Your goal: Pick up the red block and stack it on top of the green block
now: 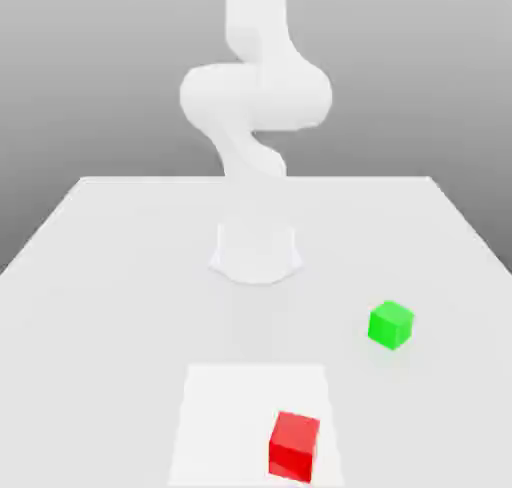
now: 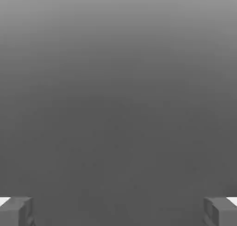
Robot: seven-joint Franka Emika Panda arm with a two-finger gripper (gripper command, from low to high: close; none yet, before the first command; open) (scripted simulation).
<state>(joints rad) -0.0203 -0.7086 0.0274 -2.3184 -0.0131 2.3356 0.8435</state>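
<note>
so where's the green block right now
In the exterior view the green block sits on the table's right side, apart from the red block.

The arm (image 1: 256,106) is plain white and unmarked, built of thick rounded segments that swell at the joints, above a short round white base (image 1: 256,252). The end effector (image 2: 118,211) has two blocky grey fingers (image 2: 221,212) with white edges.

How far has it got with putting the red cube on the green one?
Nothing looks done yet. The red block sits on the table, apart from the green block, which has nothing on it. The hand is open and holds nothing. Still left: grasping the red block, lifting it, and setting it on the green one.
</note>
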